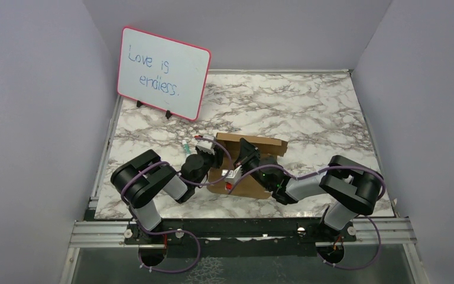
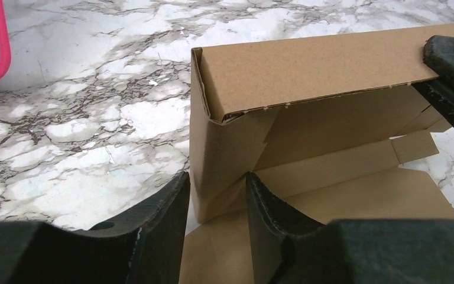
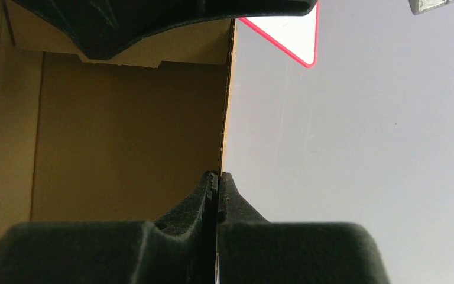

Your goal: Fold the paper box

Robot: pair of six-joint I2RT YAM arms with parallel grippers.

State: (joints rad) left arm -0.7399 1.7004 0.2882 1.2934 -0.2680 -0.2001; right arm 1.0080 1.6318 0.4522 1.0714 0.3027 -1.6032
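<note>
L pincer [image 2: 216, 180] closing on paper box [image 2: 307, 65] corner, R pincer [image 3: 218, 177] pinching wall

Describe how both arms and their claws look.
The left arm and right arm have bulky black joint housings and grey links, with purple cables looping along them. The left claw and right claw have matte black, tapered fingers.

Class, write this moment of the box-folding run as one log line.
paper box: partly folded, walls raised | left gripper: closing on corner wall | right gripper: pinching wall edge
</note>
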